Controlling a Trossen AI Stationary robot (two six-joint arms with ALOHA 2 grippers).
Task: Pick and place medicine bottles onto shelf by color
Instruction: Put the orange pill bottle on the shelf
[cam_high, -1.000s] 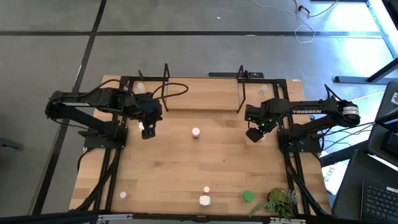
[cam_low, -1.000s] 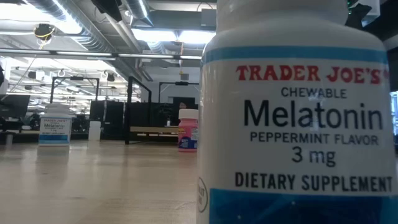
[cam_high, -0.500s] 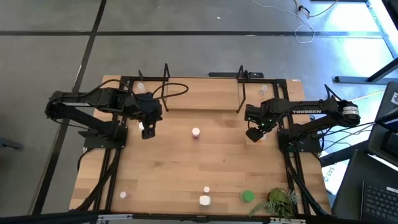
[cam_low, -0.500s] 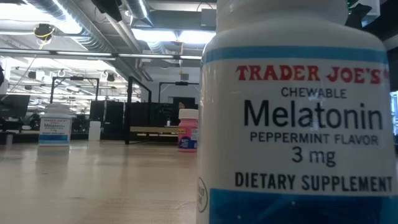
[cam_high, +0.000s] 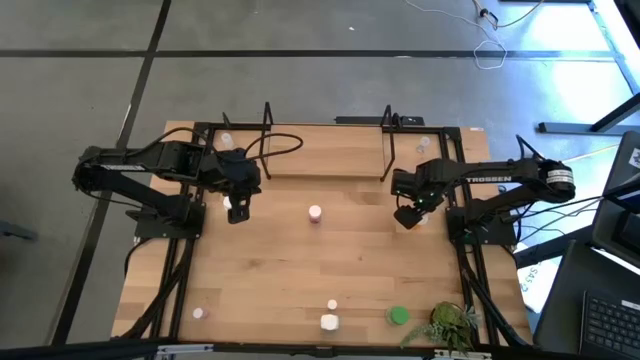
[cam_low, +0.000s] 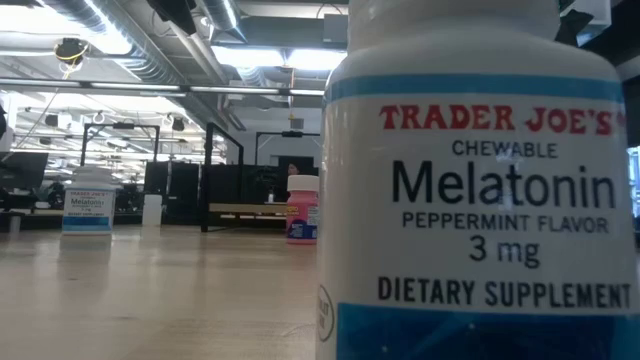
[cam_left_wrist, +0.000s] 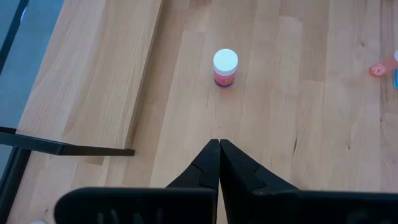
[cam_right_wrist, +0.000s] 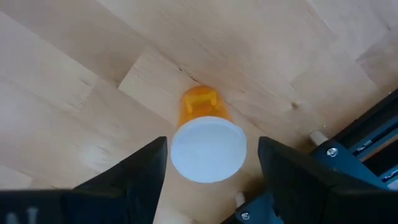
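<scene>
**Right arm edges in over the orange bottle; nothing lifted yet**

On the left, the left gripper hangs over the surface just in front of the shelf, in the same spot as a second ago. The left wrist view shows its jaws pressed together with nothing between them, pointing toward a white-capped pink bottle that stands upright a little way ahead. This arm looks to be waiting.

Toward the middle, the same pink bottle stands alone on the bare wood, and the near edge of the surface carries a few more: a small one at the left corner, two white ones and a green one beside the leafy plant. The low view is mostly filled by a white melatonin bottle close to the lens, with another like it farther off.

On the right, the only change over the last second is a slight shift of the right arm: its elbow and wrist have crept a touch toward the left, while the right gripper stays low over the surface. Its jaws stand wide apart, one on each side of an upright orange bottle with a white cap, not touching it. My judgement is that this small adjustment is a centring move before closing, so the sorting onto the shelf is barely begun.
</scene>
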